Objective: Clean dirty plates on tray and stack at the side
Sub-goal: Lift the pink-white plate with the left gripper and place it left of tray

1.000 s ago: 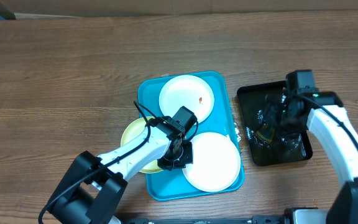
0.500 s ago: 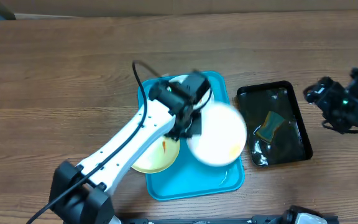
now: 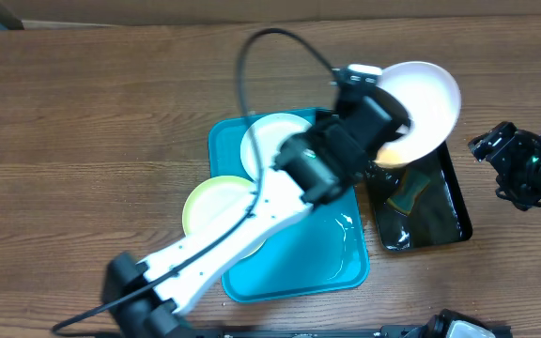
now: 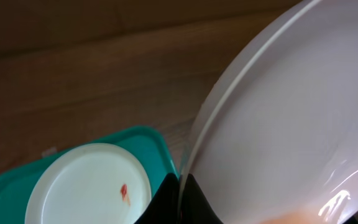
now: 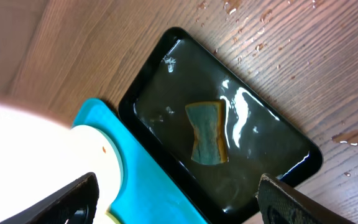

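My left gripper (image 4: 180, 182) is shut on the rim of a white plate (image 4: 291, 118). It holds that plate (image 3: 425, 99) tilted in the air above the black tray (image 3: 458, 202), with an orange smear near its lower edge. A second white plate (image 4: 92, 186) with a red smear lies on the blue tray (image 3: 299, 263). The pale yellow plate (image 3: 209, 202) overhangs the blue tray's left rim. My right gripper (image 5: 178, 183) is open and holds nothing. It hovers at the table's right edge (image 3: 498, 155), clear of the black tray.
The black tray (image 5: 166, 46) holds water and a green and yellow sponge (image 5: 207, 134). Water drops (image 5: 253, 37) dot the wood beside it. My left arm (image 3: 280, 202) crosses the blue tray diagonally and hides part of the plates.
The left arm lifted a white plate off the blue tray and swung it up and right over the black tray. The right gripper withdrew from the black tray to the right and opened.
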`<control>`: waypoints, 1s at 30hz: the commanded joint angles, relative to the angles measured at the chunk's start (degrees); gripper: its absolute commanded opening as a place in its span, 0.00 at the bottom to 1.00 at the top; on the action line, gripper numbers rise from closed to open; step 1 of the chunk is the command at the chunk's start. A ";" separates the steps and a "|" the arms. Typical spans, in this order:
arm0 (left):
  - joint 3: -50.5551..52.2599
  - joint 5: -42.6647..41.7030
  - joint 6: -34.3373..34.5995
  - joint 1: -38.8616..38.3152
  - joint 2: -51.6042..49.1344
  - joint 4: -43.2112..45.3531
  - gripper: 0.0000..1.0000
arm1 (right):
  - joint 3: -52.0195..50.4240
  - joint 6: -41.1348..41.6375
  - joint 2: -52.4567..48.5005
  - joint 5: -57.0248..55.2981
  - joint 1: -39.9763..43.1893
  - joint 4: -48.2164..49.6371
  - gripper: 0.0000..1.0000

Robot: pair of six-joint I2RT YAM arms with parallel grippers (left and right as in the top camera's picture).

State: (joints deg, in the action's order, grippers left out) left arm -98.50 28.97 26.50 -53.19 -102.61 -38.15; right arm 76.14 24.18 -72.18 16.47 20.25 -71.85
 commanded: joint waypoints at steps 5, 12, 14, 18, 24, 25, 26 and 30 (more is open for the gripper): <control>-0.87 21.99 -15.17 -5.46 -7.65 3.96 0.04 | 0.76 -0.92 0.24 0.76 0.24 -1.81 0.83; -0.90 24.20 -22.82 -7.19 -7.52 7.06 0.04 | 0.76 -1.75 0.24 0.79 0.24 -2.21 0.82; -0.92 25.33 -26.08 -7.96 -7.52 7.85 0.04 | 0.76 -1.73 0.24 0.76 0.24 -2.21 0.82; -0.90 29.97 -32.59 -9.84 -7.52 10.38 0.04 | 0.76 -1.73 0.24 0.76 0.24 -2.21 0.82; -0.90 33.57 -39.34 -11.63 -7.52 14.73 0.04 | 0.76 -1.73 0.24 0.76 0.24 -2.21 0.82; -0.90 33.62 -39.95 -11.72 -7.52 14.91 0.04 | 0.76 -1.75 0.24 0.76 0.24 -2.23 0.82; -0.90 33.62 -40.33 -11.76 -7.52 14.91 0.04 | 0.76 -1.75 0.24 0.76 0.24 -2.25 0.82; -0.90 34.27 -40.50 -11.76 -7.52 14.93 0.04 | 0.76 -1.73 0.24 0.76 0.24 -2.25 0.82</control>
State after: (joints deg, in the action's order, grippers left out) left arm -98.52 60.51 -11.84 -65.17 -111.24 -23.70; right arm 76.14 23.70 -72.18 16.58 20.27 -74.24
